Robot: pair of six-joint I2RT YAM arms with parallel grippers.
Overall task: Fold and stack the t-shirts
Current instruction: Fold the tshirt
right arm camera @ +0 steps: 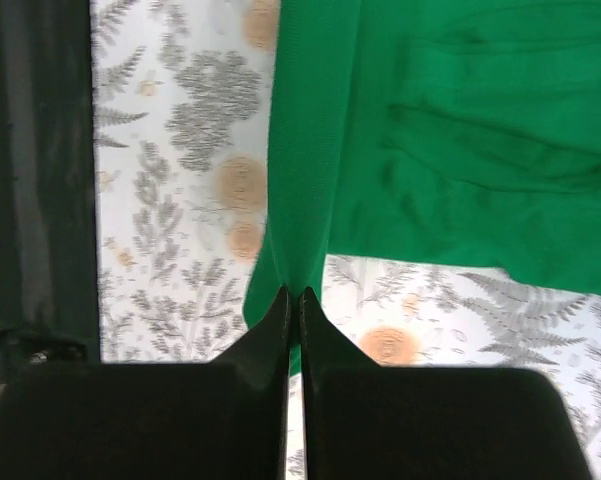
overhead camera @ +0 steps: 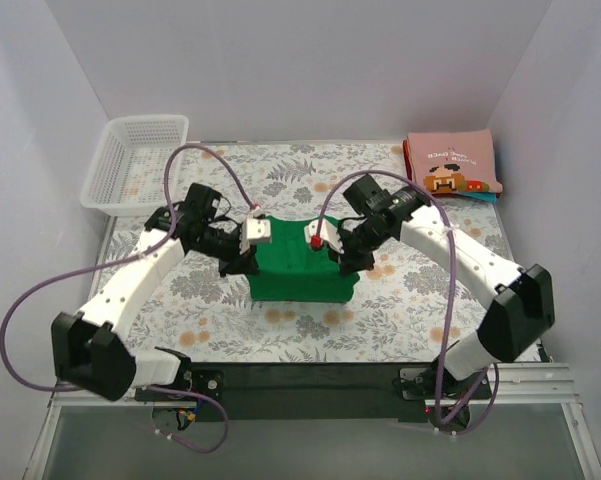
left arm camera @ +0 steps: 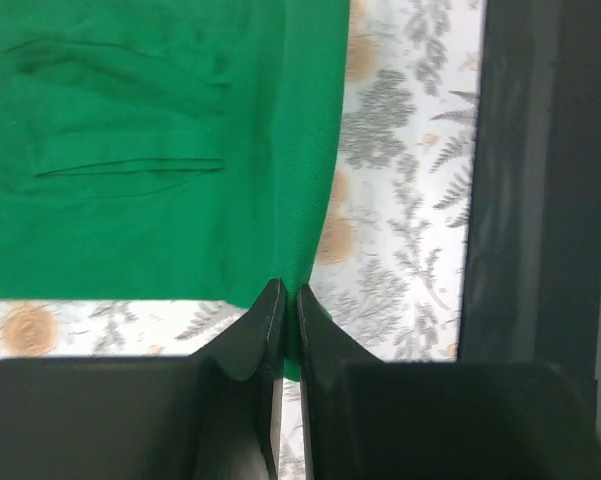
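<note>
On the flowery table (overhead camera: 230, 335), the green shirt (overhead camera: 302, 272) sits in the middle and looks soft, light and floppy, so its edges seem best to hold, and the left gripper (left arm camera: 290, 297) and right gripper (right arm camera: 292, 295) each pinch 1 edge tight.

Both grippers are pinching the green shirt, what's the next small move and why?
Probably raise both together and draw the pinched edge across to fold it. The left gripper and right gripper are each shut on an edge of the green t-shirt, which lies mid-table, apart from the folded pink t-shirt.
</note>
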